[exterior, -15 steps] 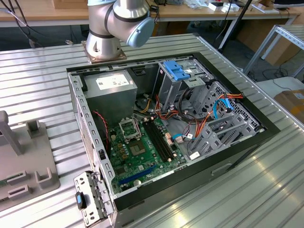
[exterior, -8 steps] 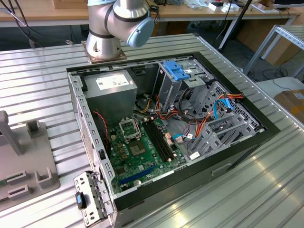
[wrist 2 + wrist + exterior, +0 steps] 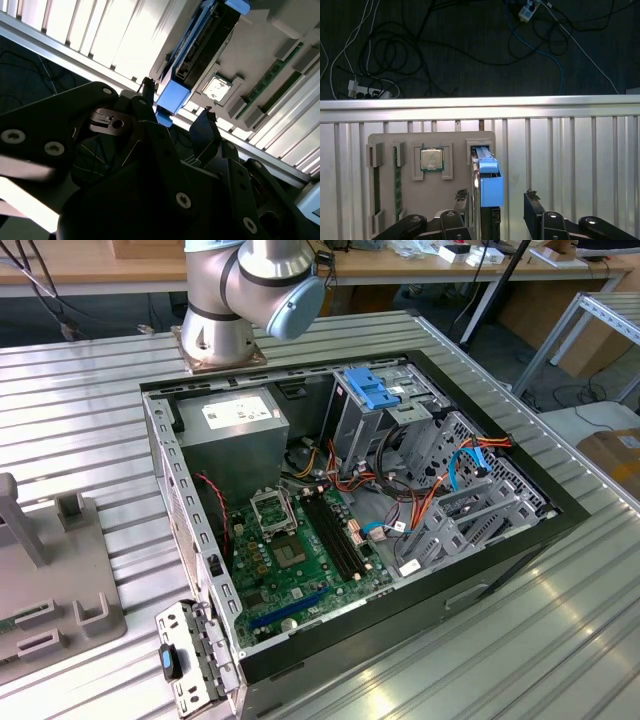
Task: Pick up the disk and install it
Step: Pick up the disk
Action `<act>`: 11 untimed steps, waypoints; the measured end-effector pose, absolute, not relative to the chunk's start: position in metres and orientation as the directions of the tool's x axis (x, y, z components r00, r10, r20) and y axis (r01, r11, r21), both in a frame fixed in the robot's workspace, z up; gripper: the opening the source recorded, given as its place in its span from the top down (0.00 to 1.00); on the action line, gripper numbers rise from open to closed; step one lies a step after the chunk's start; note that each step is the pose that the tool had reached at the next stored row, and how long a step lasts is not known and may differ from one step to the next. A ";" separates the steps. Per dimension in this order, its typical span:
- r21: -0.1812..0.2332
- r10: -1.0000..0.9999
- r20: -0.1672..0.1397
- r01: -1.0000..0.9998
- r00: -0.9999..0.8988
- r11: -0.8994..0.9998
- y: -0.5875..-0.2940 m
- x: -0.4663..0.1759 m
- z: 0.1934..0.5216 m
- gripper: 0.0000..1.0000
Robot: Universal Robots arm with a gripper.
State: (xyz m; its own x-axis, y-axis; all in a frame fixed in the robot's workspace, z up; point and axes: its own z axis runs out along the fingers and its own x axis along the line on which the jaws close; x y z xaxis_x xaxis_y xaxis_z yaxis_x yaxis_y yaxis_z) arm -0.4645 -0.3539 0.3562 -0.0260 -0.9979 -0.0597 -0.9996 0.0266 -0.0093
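While the ribbed bench [image 3: 80, 400] carries the open computer case [image 3: 500, 570] centrally, the grey parts tray [image 3: 455, 145] sits near a bench edge. On it the disk [image 3: 489, 182] stands on edge in a slot. The tool [image 3: 496, 196] is wide open, empty, straddling it. CPU chip [image 3: 431, 160] in neighbouring pocket. Likely rigid, heavyish, shock-sensitive, smooth metal may slip: pinch flat faces squarely, near blue rail.

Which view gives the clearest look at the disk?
First wrist view: the disk stands on edge in the grey holder, seen straight on between the open fingers. The second wrist view catches it at a slant, past the fingers. The exterior view looks at the open computer case.
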 end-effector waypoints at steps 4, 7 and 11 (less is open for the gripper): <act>-0.009 -0.998 -0.060 -1.000 -0.026 0.027 -0.354 -0.465 0.355 0.44; -0.009 -0.998 -0.060 -1.000 -0.026 0.027 -0.354 -0.465 0.355 0.44; -0.009 -0.998 -0.060 -1.000 -0.026 0.027 -0.354 -0.465 0.354 0.44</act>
State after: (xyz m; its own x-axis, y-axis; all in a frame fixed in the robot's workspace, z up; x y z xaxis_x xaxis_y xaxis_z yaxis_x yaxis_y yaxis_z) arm -0.4646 -0.3539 0.3545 -0.0261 -0.9979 -0.0598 -0.9996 0.0267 -0.0093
